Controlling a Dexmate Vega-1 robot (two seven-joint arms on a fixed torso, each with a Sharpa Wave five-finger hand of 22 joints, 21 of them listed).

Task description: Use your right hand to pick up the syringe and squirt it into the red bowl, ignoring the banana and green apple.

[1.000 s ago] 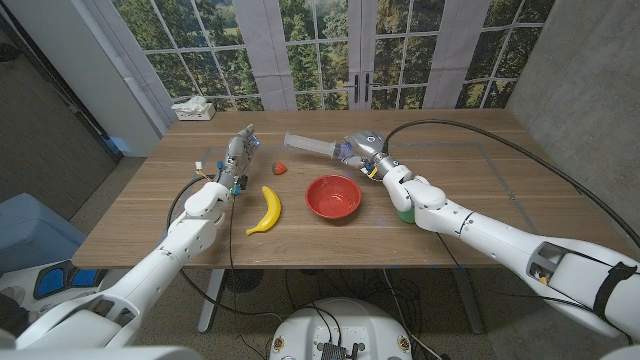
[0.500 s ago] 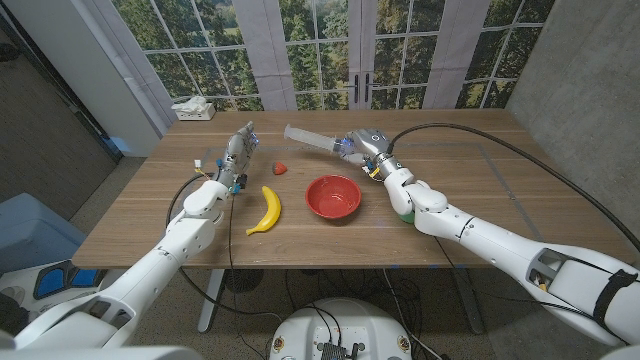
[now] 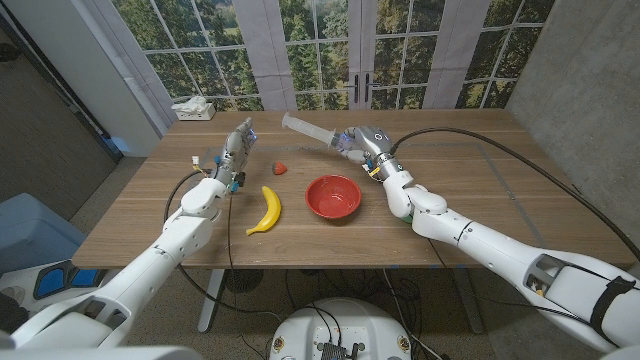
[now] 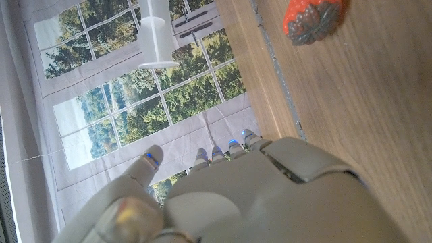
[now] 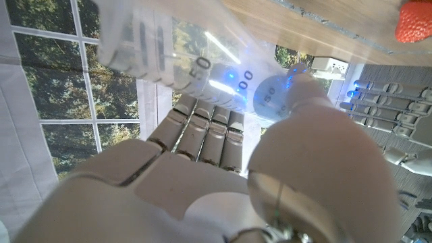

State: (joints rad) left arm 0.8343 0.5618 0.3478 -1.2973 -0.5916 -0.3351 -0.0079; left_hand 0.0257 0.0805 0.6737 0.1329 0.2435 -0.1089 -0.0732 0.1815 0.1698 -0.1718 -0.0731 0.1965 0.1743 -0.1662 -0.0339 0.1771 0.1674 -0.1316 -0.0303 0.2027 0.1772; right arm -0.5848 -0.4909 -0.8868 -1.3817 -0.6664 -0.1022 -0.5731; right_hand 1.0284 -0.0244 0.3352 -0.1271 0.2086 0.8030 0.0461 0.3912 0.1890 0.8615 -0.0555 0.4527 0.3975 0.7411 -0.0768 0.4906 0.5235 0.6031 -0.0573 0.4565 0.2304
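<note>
The syringe (image 3: 312,134) was held in the right robot hand (image 3: 358,146), lifted above the worktop (image 3: 470,185) behind the red bowl (image 3: 333,196). The fingers (image 5: 209,138) of this robot hand were clamped around the transparent barrel near its nozzle end, as was seen in the right wrist view, where printed marks on the barrel were visible. The plunger end pointed away to the robot's left and slightly upward. The nozzle itself was hidden by the robot hand, so its direction could not be told exactly.

The left robot hand (image 3: 237,152) was seen standing near the far left part of the worktop, with its fingers apart and nothing held in it. A small red fruit (image 3: 281,167) like a strawberry lay between the two robot hands. The banana (image 3: 267,209) lay just beside the bowl, and the green apple (image 3: 403,214) was mostly hidden under the right arm.

The syringe is judged to be light, stiff and smooth plastic, so it may slip or turn in the fingers. The hold on the barrel seems suitable for carrying, but the plunger must probably be pressed to squirt, and it was far from the fingers.
</note>
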